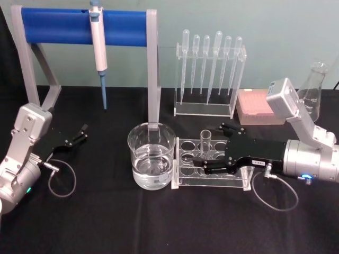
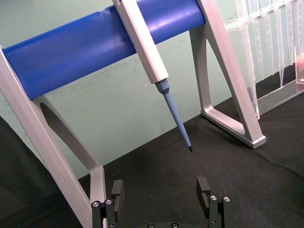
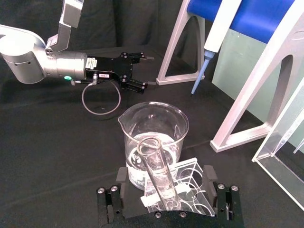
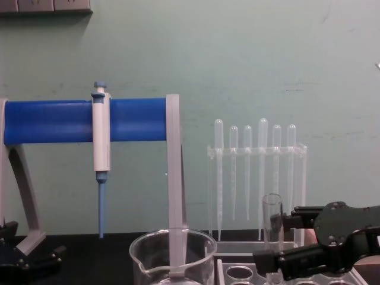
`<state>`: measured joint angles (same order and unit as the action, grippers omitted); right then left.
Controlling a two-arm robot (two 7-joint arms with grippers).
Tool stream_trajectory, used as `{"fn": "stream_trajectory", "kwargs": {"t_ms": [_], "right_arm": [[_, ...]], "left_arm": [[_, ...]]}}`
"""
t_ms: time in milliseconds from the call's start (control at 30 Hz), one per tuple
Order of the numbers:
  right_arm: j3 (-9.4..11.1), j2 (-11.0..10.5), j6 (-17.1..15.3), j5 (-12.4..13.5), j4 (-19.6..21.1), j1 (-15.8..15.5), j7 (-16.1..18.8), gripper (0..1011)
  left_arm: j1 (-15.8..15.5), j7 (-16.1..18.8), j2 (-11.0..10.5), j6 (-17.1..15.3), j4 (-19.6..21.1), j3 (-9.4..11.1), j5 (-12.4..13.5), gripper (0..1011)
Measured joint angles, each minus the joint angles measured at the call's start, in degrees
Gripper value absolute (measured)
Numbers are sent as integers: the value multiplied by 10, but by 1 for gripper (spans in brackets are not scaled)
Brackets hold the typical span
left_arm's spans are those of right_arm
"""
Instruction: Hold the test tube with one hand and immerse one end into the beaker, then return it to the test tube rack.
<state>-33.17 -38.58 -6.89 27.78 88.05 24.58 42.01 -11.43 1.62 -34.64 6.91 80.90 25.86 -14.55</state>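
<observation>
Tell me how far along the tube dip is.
Nothing looks done: the test tube stands in the rack beside the beaker. In hand: the right tool straddles it, open, no grip yet. Remaining, apparently: grasp, dip, return. The left tool sits parked, open, at left.

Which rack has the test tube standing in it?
The low clear rack beside the beaker, at the right gripper; the taller rack behind holds pipettes.

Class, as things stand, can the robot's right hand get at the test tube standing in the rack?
Probably yes: the open right hand straddles the test tube, upright in the rack, with nothing blocking. The left hand sits parked far left.
</observation>
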Motion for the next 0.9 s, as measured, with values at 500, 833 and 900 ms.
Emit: {"fn": "stream_trajectory", "kwargs": {"t_ms": [500, 833, 900], "right_arm": [[1, -1, 0, 1, 1, -1, 0, 609], [2, -1, 0, 1, 2, -2, 0, 286], [2, -1, 1, 1, 2, -2, 0, 260]], "left_arm": [[0, 0, 0, 0, 0, 0, 0, 1000], [0, 0, 0, 0, 0, 0, 0, 1000], [0, 0, 0, 0, 0, 0, 0, 1000]]}}
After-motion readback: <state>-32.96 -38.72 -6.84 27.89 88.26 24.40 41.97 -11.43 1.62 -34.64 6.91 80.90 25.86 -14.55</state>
